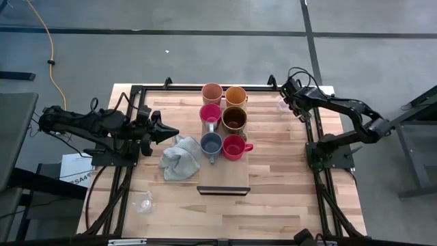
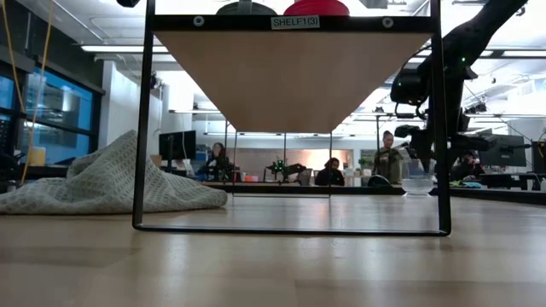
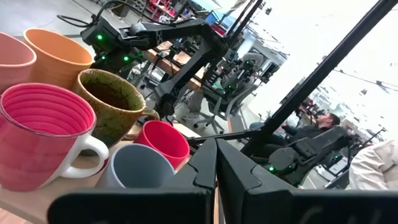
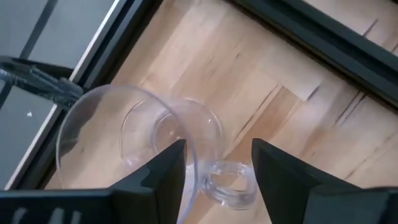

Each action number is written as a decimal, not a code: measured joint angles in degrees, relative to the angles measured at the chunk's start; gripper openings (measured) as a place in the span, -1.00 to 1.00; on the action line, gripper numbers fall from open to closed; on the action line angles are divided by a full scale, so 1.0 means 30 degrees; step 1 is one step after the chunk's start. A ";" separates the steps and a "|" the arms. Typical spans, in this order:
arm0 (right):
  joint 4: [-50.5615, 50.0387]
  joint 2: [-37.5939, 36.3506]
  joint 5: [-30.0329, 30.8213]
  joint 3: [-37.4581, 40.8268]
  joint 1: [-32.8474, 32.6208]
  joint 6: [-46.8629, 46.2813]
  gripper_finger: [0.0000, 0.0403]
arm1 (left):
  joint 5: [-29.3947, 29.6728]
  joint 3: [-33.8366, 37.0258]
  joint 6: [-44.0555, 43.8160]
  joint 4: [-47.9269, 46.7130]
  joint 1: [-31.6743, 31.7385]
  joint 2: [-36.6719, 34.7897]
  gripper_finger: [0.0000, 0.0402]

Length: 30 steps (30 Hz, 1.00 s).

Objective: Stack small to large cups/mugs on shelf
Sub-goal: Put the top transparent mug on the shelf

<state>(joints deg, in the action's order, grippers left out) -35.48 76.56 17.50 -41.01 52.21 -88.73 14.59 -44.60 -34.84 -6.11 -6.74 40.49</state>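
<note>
Six cups stand on the light-wood shelf (image 1: 223, 179): peach (image 1: 212, 92), orange (image 1: 235, 94), pink (image 1: 210, 113), brown (image 1: 234, 119), blue-grey (image 1: 211, 143) and red (image 1: 234, 147). One clear glass mug (image 4: 134, 134) stands on the table at the far right, and another (image 1: 145, 202) at the near left. My right gripper (image 4: 217, 165) is open above the far-right mug, whose handle (image 4: 231, 182) lies between the fingers. My left gripper (image 1: 172, 131) is shut and empty, left of the shelf, pointing at the cups (image 3: 216, 165). My right gripper comes down on the clear glass mug from above. One finger (image 4: 168, 165) stands over the mug's wall beside the handle, the other (image 4: 280, 168) stands beyond the handle. I cannot tell whether either finger touches the glass. The mug stands on the table.
A crumpled grey cloth (image 1: 180, 158) lies on the table just left of the shelf, below my left gripper. The shelf stands on a black frame (image 2: 141, 128). Black frame rails (image 1: 311, 130) run along both table sides. People sit in the room beyond.
</note>
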 joint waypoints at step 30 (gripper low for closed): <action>-0.5421 -0.1790 0.0348 -0.3623 -0.1123 1.0659 -1.00 | 0.0007 0.0000 -0.0056 0.0015 -0.0004 0.0000 -1.00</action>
<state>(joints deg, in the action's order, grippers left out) -51.74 71.19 18.54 -51.87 48.84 -56.76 14.61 -44.60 -35.00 -6.07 -6.76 40.49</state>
